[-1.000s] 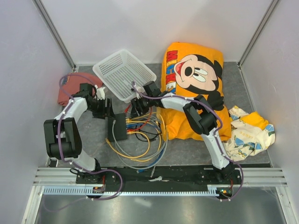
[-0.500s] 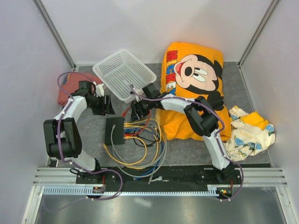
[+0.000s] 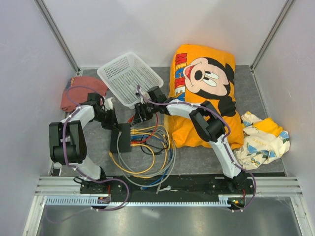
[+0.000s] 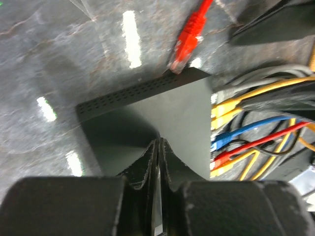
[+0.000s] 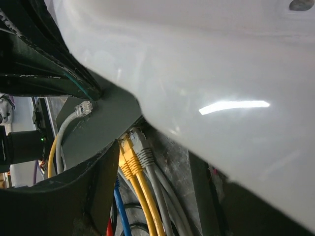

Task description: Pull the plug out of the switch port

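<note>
The switch (image 3: 120,139) is a flat black box lying on the grey mat, with yellow, blue, red and grey cables plugged into its right side. My left gripper (image 3: 110,122) is shut and empty, its tips (image 4: 158,142) resting on the switch top (image 4: 182,113). A loose red plug (image 4: 189,39) lies at the switch's far corner. My right gripper (image 3: 138,113) stands open at the port side, and two yellow plugs (image 5: 127,156) and a grey plug (image 5: 141,147) sit in their ports between its fingers (image 5: 101,191). A loose grey cable end (image 5: 82,108) lies on the switch.
A white mesh basket (image 3: 130,77) stands tilted just behind both grippers. An orange Mickey pillow (image 3: 204,88) lies to the right, a red cloth (image 3: 74,93) at the left, a patterned cloth (image 3: 263,137) far right. Cable loops (image 3: 147,160) spread in front of the switch.
My left gripper has shut and come down from behind onto the switch. My right gripper has edged left toward the ports. The switch and cable loops shifted slightly toward me.
</note>
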{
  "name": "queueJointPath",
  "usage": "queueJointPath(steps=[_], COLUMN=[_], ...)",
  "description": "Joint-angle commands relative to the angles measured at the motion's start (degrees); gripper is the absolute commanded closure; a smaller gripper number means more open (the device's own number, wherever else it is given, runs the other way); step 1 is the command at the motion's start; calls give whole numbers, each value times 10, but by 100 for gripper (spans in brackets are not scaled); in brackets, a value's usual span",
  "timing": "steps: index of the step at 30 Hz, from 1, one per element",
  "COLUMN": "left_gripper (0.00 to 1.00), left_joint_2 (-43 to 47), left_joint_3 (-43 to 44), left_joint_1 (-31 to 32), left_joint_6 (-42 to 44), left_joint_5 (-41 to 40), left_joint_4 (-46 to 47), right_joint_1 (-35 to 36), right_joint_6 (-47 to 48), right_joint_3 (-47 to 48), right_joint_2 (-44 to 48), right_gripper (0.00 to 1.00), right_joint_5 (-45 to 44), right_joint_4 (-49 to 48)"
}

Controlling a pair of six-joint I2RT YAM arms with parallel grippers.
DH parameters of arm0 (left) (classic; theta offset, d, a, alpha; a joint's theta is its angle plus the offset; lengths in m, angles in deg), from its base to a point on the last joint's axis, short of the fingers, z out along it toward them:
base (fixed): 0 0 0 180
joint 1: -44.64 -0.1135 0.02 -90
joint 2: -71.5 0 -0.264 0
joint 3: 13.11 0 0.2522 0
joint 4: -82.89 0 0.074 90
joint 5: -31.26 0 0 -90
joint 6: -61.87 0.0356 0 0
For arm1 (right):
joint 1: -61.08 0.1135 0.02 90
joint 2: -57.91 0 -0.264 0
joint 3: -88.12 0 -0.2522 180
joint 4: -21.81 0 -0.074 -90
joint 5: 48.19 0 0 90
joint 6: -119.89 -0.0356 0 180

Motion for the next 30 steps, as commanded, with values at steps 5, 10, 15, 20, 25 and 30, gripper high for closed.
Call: queueJointPath(steps=[5, 10, 15, 20, 25, 30], left_gripper=[98, 98, 98, 99, 98, 98], left_joint_2=[-44, -52, -54, -51, -45, -48], left_joint_3=[8, 10, 9, 8, 5, 6], left_joint_1=[4, 5, 5, 5, 4, 5], left_joint_6=[-44, -46, -48, -47, -47, -46], left_joint_5=[-39, -46, -45, -45, -45, -45], left_joint_4=[22, 21, 23, 25, 27, 28], right_joint_1=[20, 29, 35, 35, 35, 36], right_joint_6=[-1, 3, 10, 19, 30, 34], right_joint_3=[20, 14, 21, 26, 24, 24], right_joint_2=[-33, -35, -42, -47, -48, -48], right_gripper=[41, 46, 50, 52, 55, 56], right_joint_5=[-36, -39, -23, 2, 3, 10], right_joint_4=[42, 49, 52, 52, 64, 68])
